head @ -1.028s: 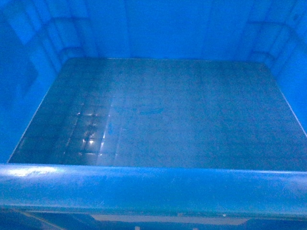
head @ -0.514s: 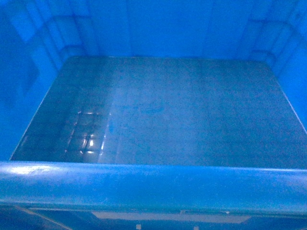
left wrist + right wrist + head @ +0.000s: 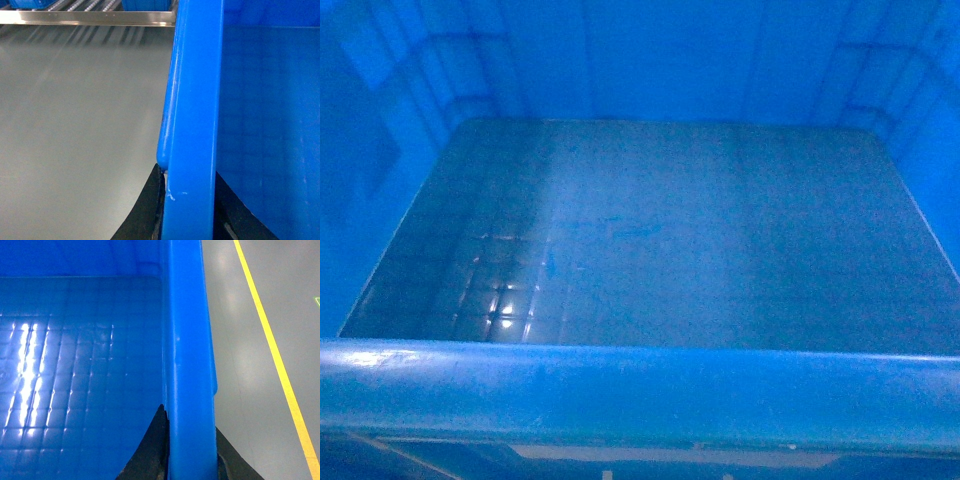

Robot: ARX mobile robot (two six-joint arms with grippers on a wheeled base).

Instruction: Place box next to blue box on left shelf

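Note:
The box (image 3: 660, 230), a large blue crate with ribbed walls and a gridded floor, fills the head view, its thick near rim (image 3: 640, 385) across the bottom. My left gripper (image 3: 189, 187) is shut on the box's left rim (image 3: 195, 100), one black finger (image 3: 150, 210) outside the wall and one inside. My right gripper (image 3: 191, 437) is shut on the right rim (image 3: 187, 340) the same way. The left shelf (image 3: 90, 18), grey rails with white rollers, lies ahead at the top of the left wrist view, with blue boxes (image 3: 147, 4) on it. Neither gripper shows in the head view.
Grey floor (image 3: 75, 125) stretches between the held box and the shelf rail. A yellow floor line (image 3: 272, 340) runs along the right side. A further blue crate (image 3: 30, 3) sits at the shelf's far left.
The box has shifted only a hair in the head view, its near rim a few pixels higher than a second ago. Nothing else differs.

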